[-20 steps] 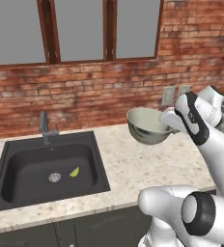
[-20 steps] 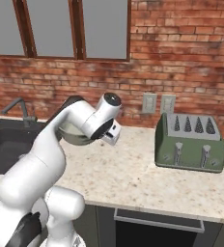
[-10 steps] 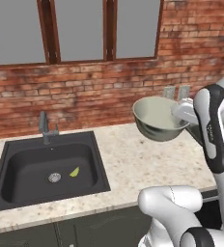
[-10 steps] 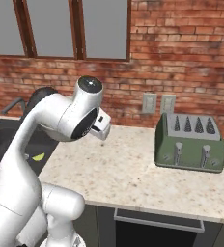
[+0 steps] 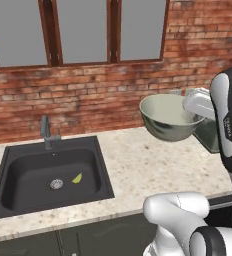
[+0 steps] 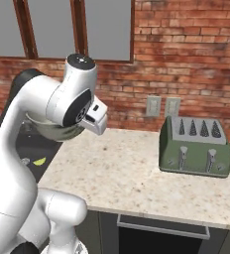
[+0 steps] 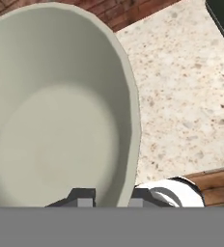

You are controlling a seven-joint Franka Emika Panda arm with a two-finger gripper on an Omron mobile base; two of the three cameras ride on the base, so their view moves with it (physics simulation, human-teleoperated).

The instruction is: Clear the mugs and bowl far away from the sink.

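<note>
The worktop (image 5: pixel 138 160) is pale and speckled and runs along a brick wall. The sink (image 5: pixel 48 175) is set into its left part, near the front edge. A small yellow-green bit (image 5: pixel 77 178) lies in the sink beside the drain. A green toaster (image 6: pixel 195 147) stands at the right end, close to the back edge.

The bowl (image 5: pixel 169 117) is up in the air, above the worktop, between the sink and the toaster. It is tipped a little, with its open side partly facing away from the sink. It looks empty inside. No mugs can be seen on this part of the worktop.

The end effector (image 7: pixel 113 198) is nearly closed. It pinches the rim of the bowl, one finger inside and one outside.

The step in hand looks like carrying the bowl away from the sink. To do it well, the arm should take the bowl toward the right end of the worktop and stop short of the toaster. The grip is only on one edge, so the bowl could swing or slip. Move slowly. Bring the bowl low and level until its bottom sits flat, then let go.
</note>
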